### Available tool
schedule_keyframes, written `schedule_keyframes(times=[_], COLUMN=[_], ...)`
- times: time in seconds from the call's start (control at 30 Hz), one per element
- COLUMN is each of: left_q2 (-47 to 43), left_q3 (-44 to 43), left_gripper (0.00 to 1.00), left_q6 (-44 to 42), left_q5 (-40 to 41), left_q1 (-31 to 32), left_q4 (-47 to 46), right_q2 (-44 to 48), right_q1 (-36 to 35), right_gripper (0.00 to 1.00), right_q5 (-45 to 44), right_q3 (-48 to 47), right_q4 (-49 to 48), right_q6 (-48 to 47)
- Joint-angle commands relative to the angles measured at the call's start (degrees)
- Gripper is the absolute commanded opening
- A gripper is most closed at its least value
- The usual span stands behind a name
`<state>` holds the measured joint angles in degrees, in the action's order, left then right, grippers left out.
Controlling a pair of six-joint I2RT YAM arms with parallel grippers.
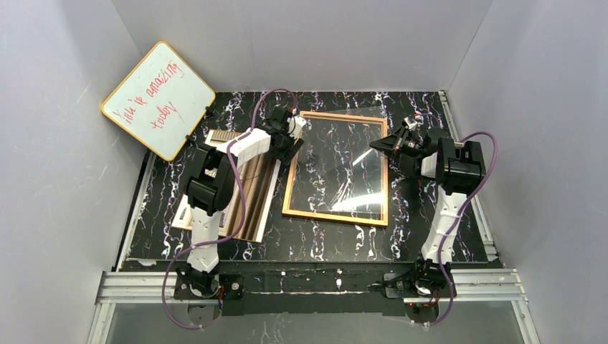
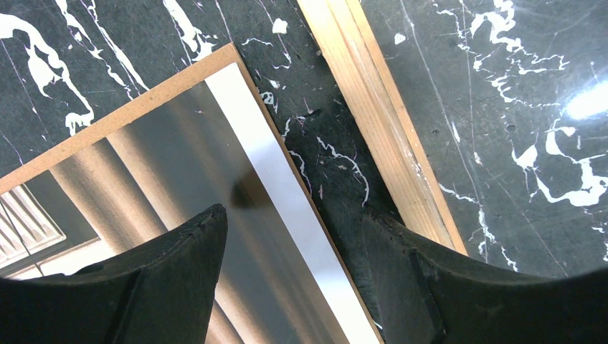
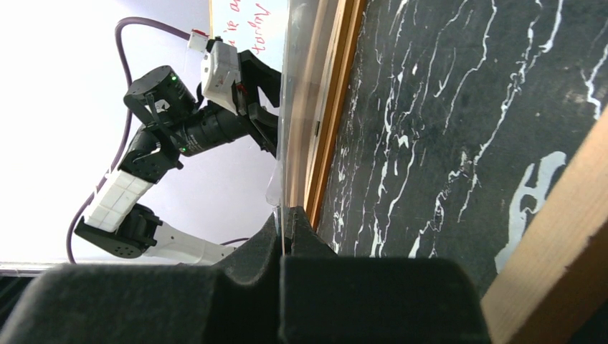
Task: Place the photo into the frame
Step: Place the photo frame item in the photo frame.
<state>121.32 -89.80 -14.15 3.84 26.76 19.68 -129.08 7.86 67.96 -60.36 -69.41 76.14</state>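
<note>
Black desk (image 1: 323, 247) | photo (image 2: 165, 172) lengthwise near-far beneath left hand (image 2: 294, 222), spread | frame (image 1: 333, 215) rightward | right hand (image 3: 287, 218) clamping pane (image 1: 337, 165).

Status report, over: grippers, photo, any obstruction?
Left gripper open above photo. Right gripper shut on clear pane. Photo beside frame, on fibreboard back. No obstruction seen.

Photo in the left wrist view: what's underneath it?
A brown fibreboard backing, visible only as a thin strip past the photo's edges; the photo hides the rest.

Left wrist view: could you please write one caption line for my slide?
Open left gripper above the photo on the fibreboard back, beside the wooden frame.
</note>
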Motion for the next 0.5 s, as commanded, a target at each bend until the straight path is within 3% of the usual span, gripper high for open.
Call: schedule_keyframes(times=[0.0, 0.47], left_q2=[1.81, 1.74], left_q3=[0.73, 0.66], left_gripper=[0.68, 0.68], left_q6=[0.01, 0.17], left_q5=[-0.88, -0.97], left_q1=[0.92, 1.01], left_q4=[3.23, 3.21], right_q2=[0.91, 0.74], right_q1=[0.06, 0.49], right_gripper=[0.01, 0.01], right_q5=[-0.36, -0.29], right_q3=[-2.13, -4.14], right_q4=[3.55, 6.91], right_q6=[-5.07, -7.05])
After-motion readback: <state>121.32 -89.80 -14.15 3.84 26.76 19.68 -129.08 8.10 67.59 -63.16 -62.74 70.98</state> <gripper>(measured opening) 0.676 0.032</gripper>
